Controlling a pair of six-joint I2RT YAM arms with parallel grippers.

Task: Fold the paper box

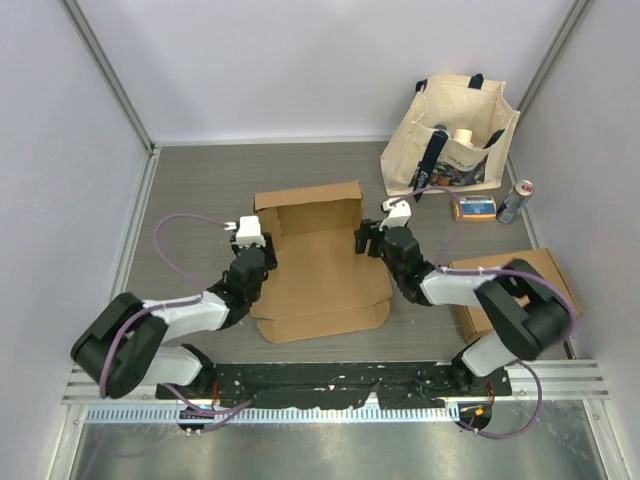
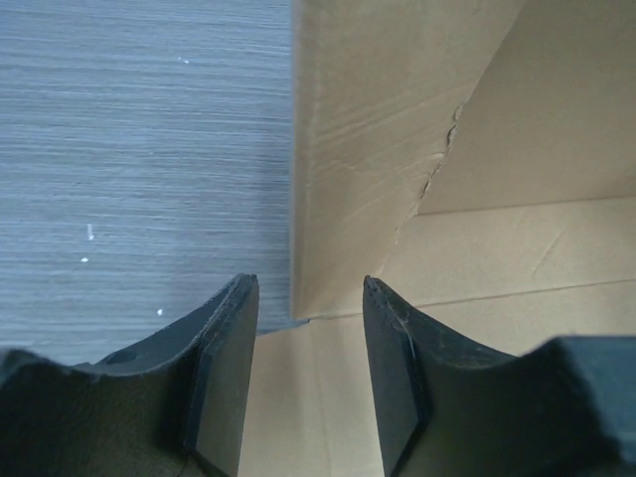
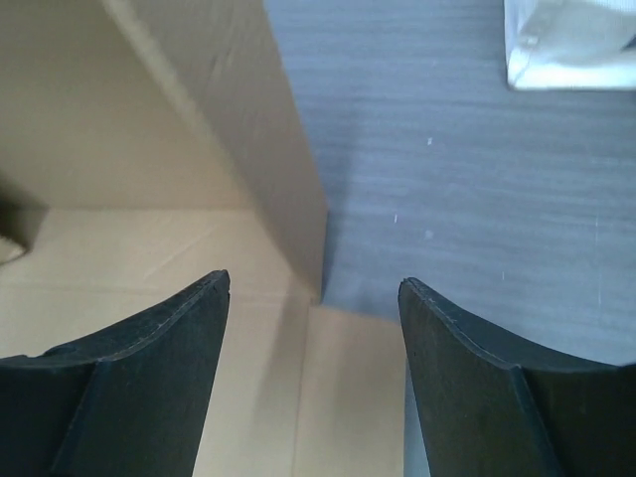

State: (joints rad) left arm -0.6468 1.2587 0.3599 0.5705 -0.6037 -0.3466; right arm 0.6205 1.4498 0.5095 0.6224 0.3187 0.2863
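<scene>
— Where does the paper box (image 1: 320, 270) lie?
— In the middle of the table (image 1: 200, 190), open side up. Its long axis runs from the arms' side to the far side, with the back wall (image 1: 308, 195) raised at the far end and the front flap (image 1: 320, 322) flat, pointing at the arm bases.
— And the hands?
— The left hand (image 1: 264, 254) is at the box's left wall (image 2: 338, 149) and the right hand (image 1: 366, 240) is at its right wall (image 3: 268, 129). Both are released — each has its fingers apart, with the wall's edge in line with the gap, gripping nothing.
— Beyond that?
— There's a tote bag (image 1: 450, 135) at the far right, with a can (image 1: 515, 200) beside it.
</scene>
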